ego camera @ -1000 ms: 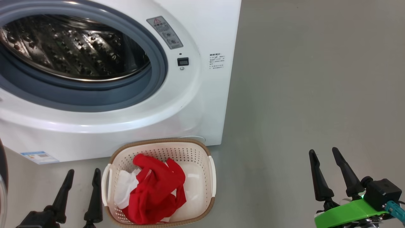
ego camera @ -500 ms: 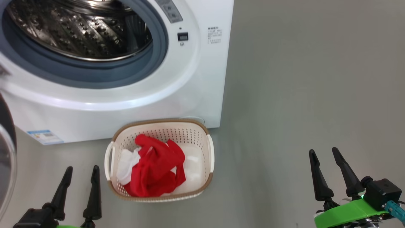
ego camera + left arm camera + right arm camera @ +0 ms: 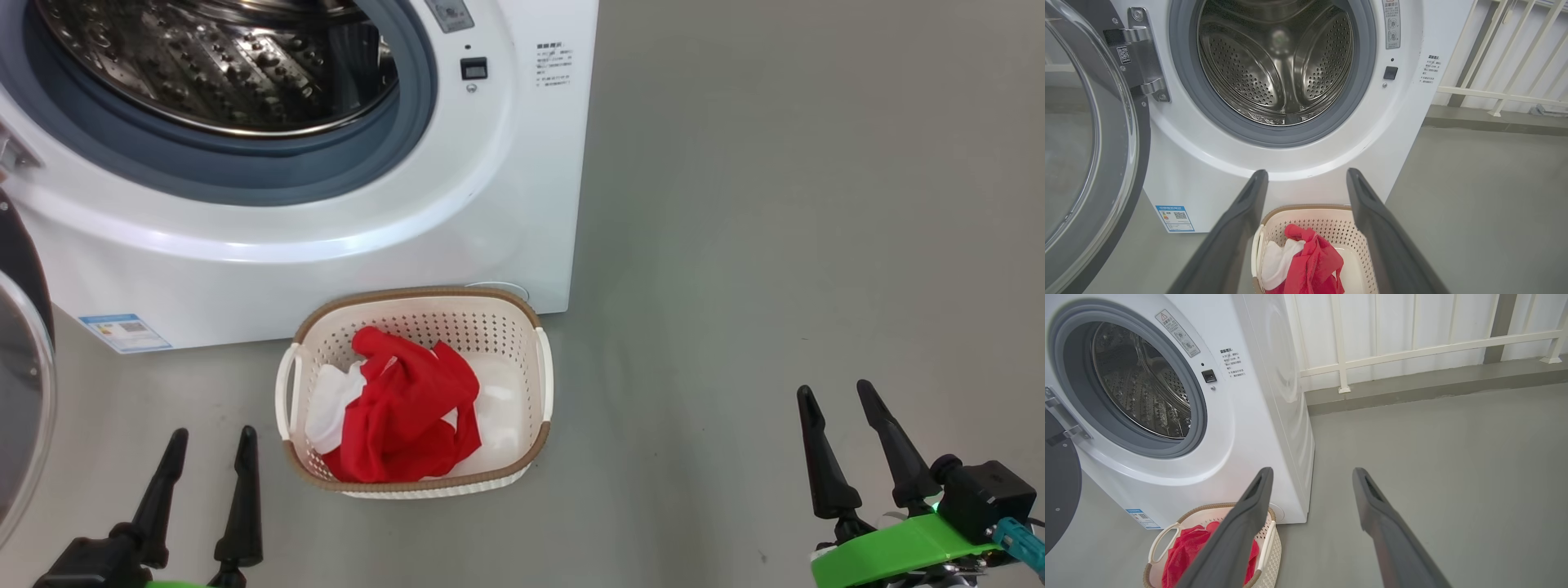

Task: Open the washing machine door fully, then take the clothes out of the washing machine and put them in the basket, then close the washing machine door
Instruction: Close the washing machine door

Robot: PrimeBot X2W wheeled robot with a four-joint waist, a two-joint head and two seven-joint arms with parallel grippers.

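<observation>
Washing machine door (image 3: pixel 1094 134) swung wide, drum (image 3: pixel 1278 69) bare, clothes (image 3: pixel 1306 265) in basket (image 3: pixel 1359 245)

Lower right: the right gripper's (image 3: pixel 834 389) long, tapering black fingers (image 3: pixel 824 465) sit on a bright green plastic bracket (image 3: pixel 898 551) beside a boxy black module (image 3: pixel 988 494) and teal connector (image 3: pixel 1020 541). Lower left, the left gripper (image 3: pixel 212 435) shows matching black fingers.

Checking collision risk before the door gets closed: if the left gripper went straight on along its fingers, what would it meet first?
Probably the white front of the washing machine, just below the drum. The left gripper, open, aims there and would pass above the basket. How far off the panel is remains unclear.
</observation>
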